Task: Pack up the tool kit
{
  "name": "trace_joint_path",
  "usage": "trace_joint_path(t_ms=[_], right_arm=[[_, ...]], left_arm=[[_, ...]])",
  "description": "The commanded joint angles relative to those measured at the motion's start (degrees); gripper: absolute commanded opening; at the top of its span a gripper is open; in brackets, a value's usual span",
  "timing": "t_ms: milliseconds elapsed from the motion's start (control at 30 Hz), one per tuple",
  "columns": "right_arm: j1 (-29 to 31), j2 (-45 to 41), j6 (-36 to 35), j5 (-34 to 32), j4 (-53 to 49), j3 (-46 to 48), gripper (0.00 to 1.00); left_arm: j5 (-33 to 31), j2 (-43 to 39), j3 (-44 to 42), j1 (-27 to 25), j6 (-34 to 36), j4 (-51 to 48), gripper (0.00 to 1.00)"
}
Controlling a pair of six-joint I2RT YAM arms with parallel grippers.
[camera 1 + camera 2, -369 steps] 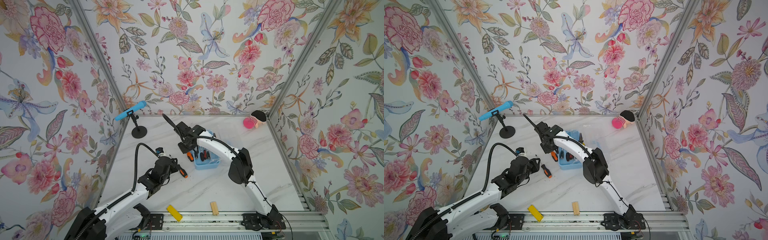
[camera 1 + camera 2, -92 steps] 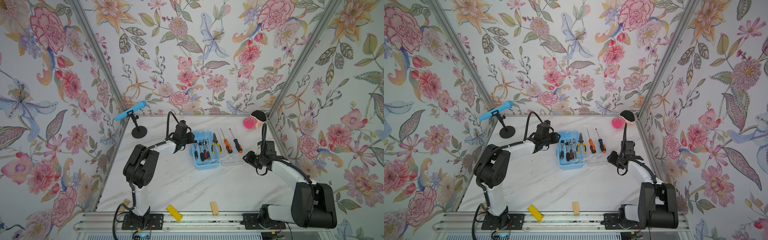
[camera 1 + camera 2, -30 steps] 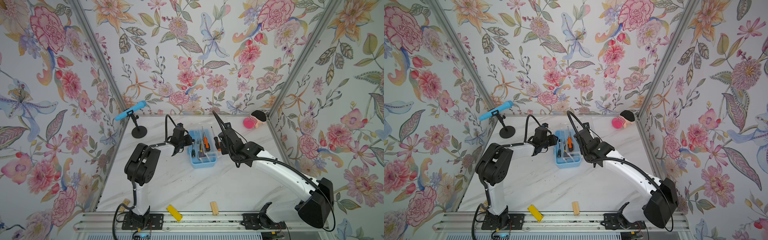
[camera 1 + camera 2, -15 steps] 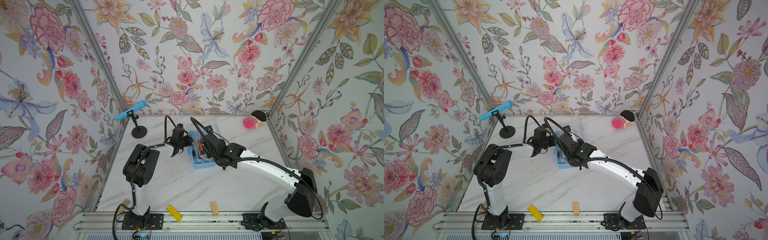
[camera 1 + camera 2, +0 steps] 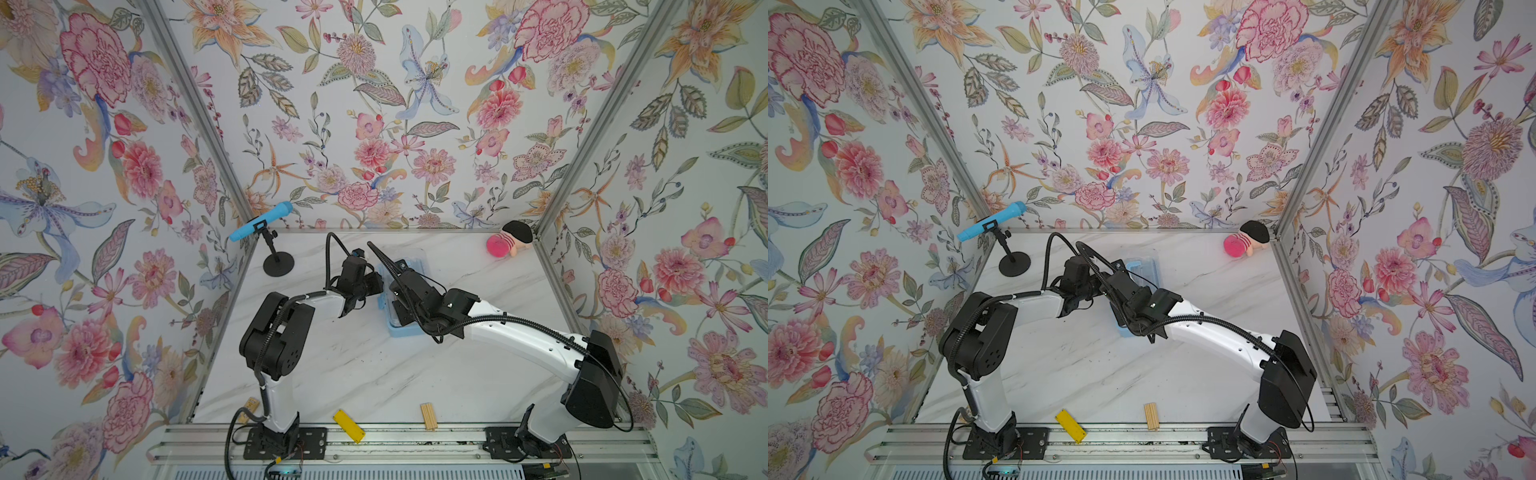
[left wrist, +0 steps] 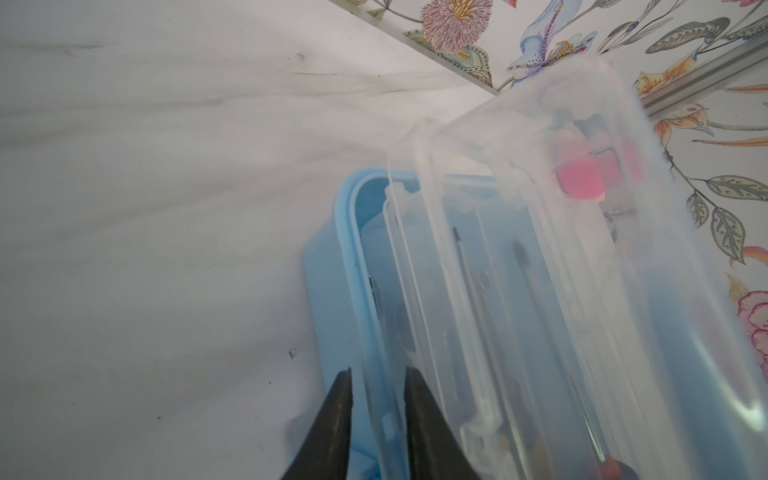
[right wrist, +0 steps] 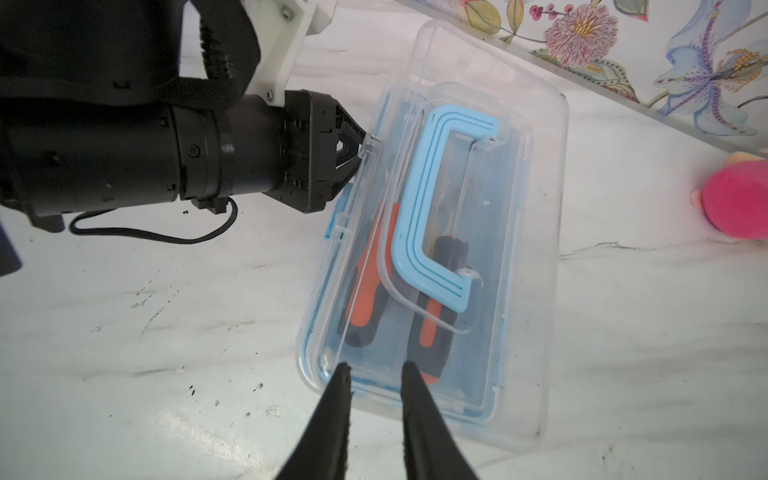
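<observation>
Blue box (image 6: 328, 291) rim by part-open left claw (image 6: 377, 370).

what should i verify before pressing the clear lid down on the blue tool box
1. Screwdrivers inside the box: ok, both lie under the lid.
2. Lid flush on the box rim: not ok, it sits askew with one edge raised.
3. Left jaws steadying the box: not ok, they look part open at its side rim.
4. Right jaws free: ok, open at the lid's end, gripping nothing.
5. Everything else packed: cannot tell, the lid blurs what lies beneath.
</observation>
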State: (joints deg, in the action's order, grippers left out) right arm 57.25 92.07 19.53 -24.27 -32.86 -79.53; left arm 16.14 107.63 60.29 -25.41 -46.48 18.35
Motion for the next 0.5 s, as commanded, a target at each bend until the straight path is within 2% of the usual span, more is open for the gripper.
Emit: trace_joint_path(t_ms=[0, 200, 467], right_arm=[[-0.1, 0.8, 1.0, 2.9, -1.0, -2.0, 0.25], [-1.2, 0.4, 1.7, 6.7, 0.2, -2.3, 0.31], [-5.5, -0.7, 2.7, 12.6, 2.7, -2.1, 0.33]], left_arm=[[2.7, -3.5, -1.2, -1.3, -0.7, 3.7, 0.26], [2.2, -6.4, -3.8, -1.8, -1.6, 4.1, 0.25], [-0.9, -12.6, -9.2, -1.8, -1.1, 2.7, 0.24]])
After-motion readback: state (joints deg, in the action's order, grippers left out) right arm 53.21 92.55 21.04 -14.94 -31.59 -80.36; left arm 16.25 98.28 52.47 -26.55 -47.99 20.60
